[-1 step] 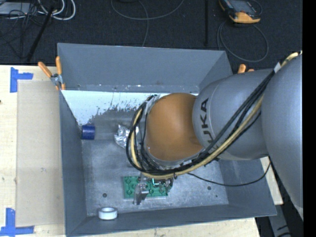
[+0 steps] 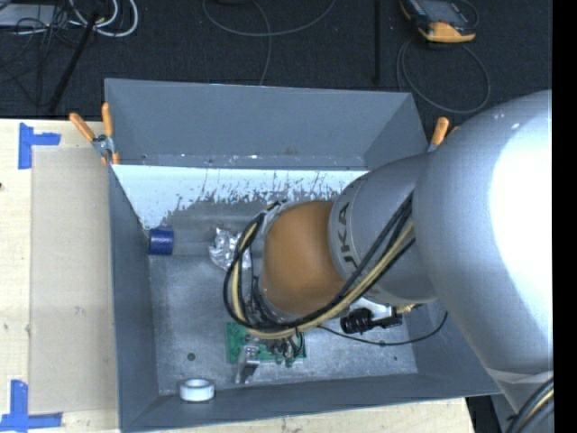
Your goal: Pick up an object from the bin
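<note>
1. Several loose things lie in the grey bin (image 2: 135,332): a green circuit board (image 2: 236,339), a crumpled foil wad (image 2: 221,247), a blue cylinder (image 2: 160,241), a white tape ring (image 2: 196,390) and a black plug-like piece with a thin cable.
2. The gripper (image 2: 251,361) is low over the circuit board, near the front wall; whether its claw is apart or together cannot be told.
3. Nothing looks lifted, so the grasp and the raise both seem left to do.

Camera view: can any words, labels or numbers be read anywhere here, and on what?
"KA": black letters on the grey arm, beside its orange cover; the rest of the word is hidden.
Green circuit board: any markings are too small to read.
Blue cylinder, white tape roll: no writing readable.
</note>
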`<state>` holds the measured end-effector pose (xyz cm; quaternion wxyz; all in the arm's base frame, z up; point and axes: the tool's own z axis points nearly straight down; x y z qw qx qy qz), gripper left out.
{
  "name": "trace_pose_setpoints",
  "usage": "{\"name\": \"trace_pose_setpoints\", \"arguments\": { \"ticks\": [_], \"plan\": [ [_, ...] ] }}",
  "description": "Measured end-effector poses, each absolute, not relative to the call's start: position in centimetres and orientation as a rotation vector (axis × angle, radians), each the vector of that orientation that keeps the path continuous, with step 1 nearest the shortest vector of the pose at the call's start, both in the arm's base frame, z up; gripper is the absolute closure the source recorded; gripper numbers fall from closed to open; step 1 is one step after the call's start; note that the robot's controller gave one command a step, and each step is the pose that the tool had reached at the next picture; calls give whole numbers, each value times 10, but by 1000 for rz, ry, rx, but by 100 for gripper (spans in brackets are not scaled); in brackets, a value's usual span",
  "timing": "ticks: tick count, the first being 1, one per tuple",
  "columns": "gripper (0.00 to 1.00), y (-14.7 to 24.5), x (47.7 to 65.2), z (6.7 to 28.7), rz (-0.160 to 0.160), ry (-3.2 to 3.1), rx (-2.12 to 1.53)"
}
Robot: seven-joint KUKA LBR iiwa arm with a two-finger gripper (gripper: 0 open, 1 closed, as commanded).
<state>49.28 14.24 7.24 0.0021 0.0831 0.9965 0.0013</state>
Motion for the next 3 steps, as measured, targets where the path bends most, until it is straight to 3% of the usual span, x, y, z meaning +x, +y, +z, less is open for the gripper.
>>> {"name": "trace_pose_setpoints", "arguments": {
  "ticks": [1,2,3],
  "plan": [
    [100,143,495,75,8,3121,263],
    [100,155,492,75,0,3125,-53],
    [100,122,495,215,1,3133,-94]
  ]
}}
